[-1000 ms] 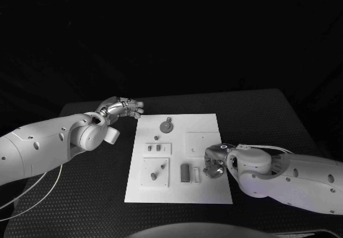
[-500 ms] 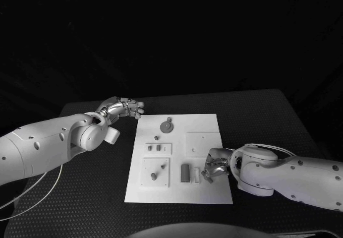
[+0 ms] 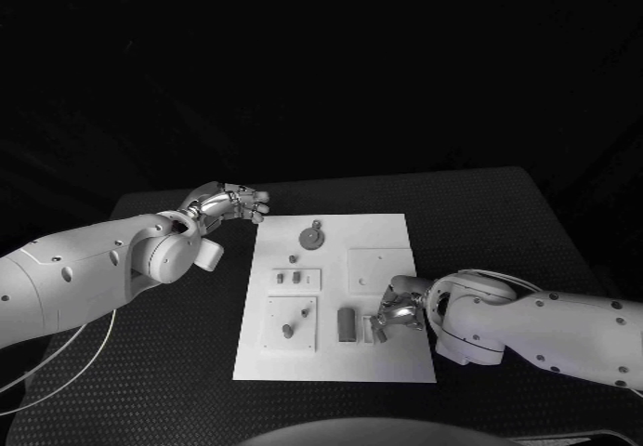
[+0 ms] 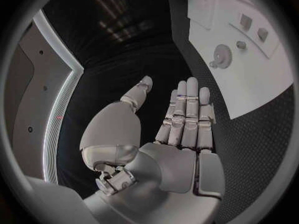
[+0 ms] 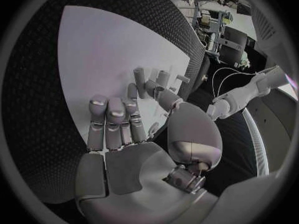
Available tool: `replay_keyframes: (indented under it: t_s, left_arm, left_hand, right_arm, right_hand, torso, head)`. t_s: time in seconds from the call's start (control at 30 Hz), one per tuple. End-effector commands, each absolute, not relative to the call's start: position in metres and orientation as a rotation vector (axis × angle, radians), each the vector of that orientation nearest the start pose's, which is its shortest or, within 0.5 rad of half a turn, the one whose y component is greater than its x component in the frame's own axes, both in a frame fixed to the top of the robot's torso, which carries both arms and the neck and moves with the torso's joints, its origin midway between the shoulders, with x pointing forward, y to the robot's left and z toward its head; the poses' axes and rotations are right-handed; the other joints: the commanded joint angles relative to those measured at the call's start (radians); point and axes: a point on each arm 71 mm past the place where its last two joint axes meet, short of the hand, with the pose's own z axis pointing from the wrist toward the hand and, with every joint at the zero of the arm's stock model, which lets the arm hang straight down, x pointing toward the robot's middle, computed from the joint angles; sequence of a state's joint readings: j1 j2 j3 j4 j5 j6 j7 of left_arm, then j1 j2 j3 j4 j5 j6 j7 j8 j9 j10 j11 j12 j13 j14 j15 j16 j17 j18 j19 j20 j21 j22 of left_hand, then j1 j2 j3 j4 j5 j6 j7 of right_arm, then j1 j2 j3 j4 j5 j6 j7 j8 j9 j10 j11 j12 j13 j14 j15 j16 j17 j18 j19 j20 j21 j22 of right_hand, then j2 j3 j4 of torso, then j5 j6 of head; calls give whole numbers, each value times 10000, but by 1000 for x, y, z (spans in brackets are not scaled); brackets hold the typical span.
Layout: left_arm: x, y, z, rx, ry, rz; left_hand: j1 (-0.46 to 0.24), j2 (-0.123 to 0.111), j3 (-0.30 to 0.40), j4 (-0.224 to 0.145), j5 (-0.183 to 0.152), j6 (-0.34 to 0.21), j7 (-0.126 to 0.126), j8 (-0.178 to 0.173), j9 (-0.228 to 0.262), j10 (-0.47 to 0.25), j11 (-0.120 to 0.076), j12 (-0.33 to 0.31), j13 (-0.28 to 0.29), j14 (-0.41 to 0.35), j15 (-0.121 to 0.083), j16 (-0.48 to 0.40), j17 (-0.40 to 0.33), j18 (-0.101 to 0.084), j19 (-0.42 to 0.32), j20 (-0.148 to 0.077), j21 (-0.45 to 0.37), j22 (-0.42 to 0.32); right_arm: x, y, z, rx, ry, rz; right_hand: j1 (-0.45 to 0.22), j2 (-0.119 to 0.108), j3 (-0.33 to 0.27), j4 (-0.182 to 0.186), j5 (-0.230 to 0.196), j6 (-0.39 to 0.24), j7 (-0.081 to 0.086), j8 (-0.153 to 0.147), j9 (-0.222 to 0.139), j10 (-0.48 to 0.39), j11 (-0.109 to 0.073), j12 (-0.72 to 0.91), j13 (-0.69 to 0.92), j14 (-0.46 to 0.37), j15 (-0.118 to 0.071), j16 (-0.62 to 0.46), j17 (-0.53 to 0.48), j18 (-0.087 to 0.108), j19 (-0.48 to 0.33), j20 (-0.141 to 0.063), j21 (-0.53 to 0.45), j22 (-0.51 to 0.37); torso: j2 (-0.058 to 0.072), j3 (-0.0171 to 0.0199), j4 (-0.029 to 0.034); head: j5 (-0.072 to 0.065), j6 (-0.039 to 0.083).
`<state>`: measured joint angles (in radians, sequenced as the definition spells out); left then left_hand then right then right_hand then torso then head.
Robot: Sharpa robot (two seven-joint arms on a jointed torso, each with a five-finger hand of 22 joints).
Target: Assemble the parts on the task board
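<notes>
My right hand [image 3: 400, 309] sits low over the board's [image 3: 388, 228] right edge, about four o'clock from its middle, with the fingers curled down toward the upright bar [image 3: 347, 324] and the narrow slot piece beside it. From the head view I cannot tell whether anything is pinched; in the right wrist view [image 5: 118, 134] the fingers reach onto the white plate [image 5: 93, 50] with small pegs [image 5: 149, 82] just past the fingertips, and I see a small block pinched between thumb and index finger. I judge I am placed here because the bar's recess is the next spot to work.

My left hand [image 3: 230, 202] waits off the board, at about ten o'clock from its centre, just beyond the top left corner. In its wrist view [image 4: 184, 129] the fingers lie straight and together, thumb apart, holding nothing. It is parked, I think, to leave the board clear for the other arm.

The gear [image 3: 312, 238] lies at twelve o'clock on the board, two small parts [image 3: 287, 276] sit in a frame near the centre, and two more [image 3: 295, 321] at seven o'clock.

The table [image 3: 496, 214] is black and finely textured; the room behind it is dark.
</notes>
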<state>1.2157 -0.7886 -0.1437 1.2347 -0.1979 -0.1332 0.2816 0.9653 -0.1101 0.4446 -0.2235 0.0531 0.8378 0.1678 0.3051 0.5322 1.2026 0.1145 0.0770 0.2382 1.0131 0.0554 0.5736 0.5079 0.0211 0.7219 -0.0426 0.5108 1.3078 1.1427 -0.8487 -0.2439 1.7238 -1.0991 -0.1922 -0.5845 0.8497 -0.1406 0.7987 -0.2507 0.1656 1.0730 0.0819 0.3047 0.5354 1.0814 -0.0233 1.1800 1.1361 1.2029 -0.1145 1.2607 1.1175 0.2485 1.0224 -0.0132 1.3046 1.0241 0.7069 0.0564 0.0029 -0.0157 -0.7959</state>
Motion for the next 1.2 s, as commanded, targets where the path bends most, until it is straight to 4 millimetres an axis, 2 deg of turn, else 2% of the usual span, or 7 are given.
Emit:
replay_keyframes:
  t_s: [0.03, 0.23, 0.4, 0.53, 1.2]
  left_arm:
    - [522, 261, -227, -9598, 16687, -13134]
    - [522, 261, -227, -9607, 16697, -13115]
    - [522, 260, -227, -9588, 16718, -13142]
    - [522, 261, -227, -9599, 16720, -13123]
    - [522, 261, -227, -9581, 16782, -13121]
  left_hand:
    - [-34, 21, -1, 67, 14, 11, 41, -7, -16, -35, -8, -36, -8, 8, 79, -34, 15, 47, 11, 62, -35, 107]
    - [-34, 20, -1, 67, 14, 10, 41, -7, -16, -35, -7, -36, -8, 8, 79, -37, 18, 47, 12, 63, -37, 110]
    - [-37, 15, -3, 68, 14, 8, 42, -8, -17, -36, -7, -36, -8, 8, 80, -41, 22, 47, 12, 63, -40, 112]
    - [-41, 14, -4, 70, 14, 6, 43, -9, -18, -38, -6, -37, -8, 8, 81, -43, 24, 46, 13, 64, -41, 114]
    - [-58, 15, -8, 85, 14, 8, 43, -8, -18, -40, -5, -37, -8, 5, 83, -56, 36, 45, 16, 65, -50, 123]
  right_arm:
    - [391, -177, -292, 3326, 23427, 4497]
    - [391, -175, -295, 3166, 23687, 4406]
    - [393, -171, -297, 3104, 23809, 4408]
    - [394, -171, -298, 3145, 23805, 4382]
    - [391, -163, -301, 2937, 24259, 4672]
  right_hand:
    - [-10, -138, -41, 86, -81, 48, 48, -36, -27, 8, 24, -41, 12, 42, -5, -58, 11, 133, 49, -11, 36, -17]
    - [-65, -232, -65, 162, -170, 37, 53, -44, -47, -3, 30, -52, 16, 40, -2, -66, 14, 133, 48, -22, 37, -35]
    - [-146, -311, -87, 274, -278, 18, 62, -55, -70, -25, 38, -62, 24, 34, 4, -74, 20, 133, 39, -29, 39, -51]
    - [-183, -315, -94, 323, -300, 18, 63, -55, -77, -30, 40, -62, 29, 34, 5, -74, 24, 133, 35, -31, 43, -56]
    - [-396, -287, -149, 476, -410, 36, 56, -39, -101, -36, 35, -48, 60, 33, 4, -69, 46, 133, 16, -40, 73, -71]
  torso:
    - [2, 11, 0]
    - [-3, 10, 11]
    - [-2, 8, -5]
    - [-1, 22, -2]
    - [-3, 17, -4]
  head:
    - [3, 10]
    - [5, 11]
    - [10, 5]
    - [31, -8]
    - [64, -62]
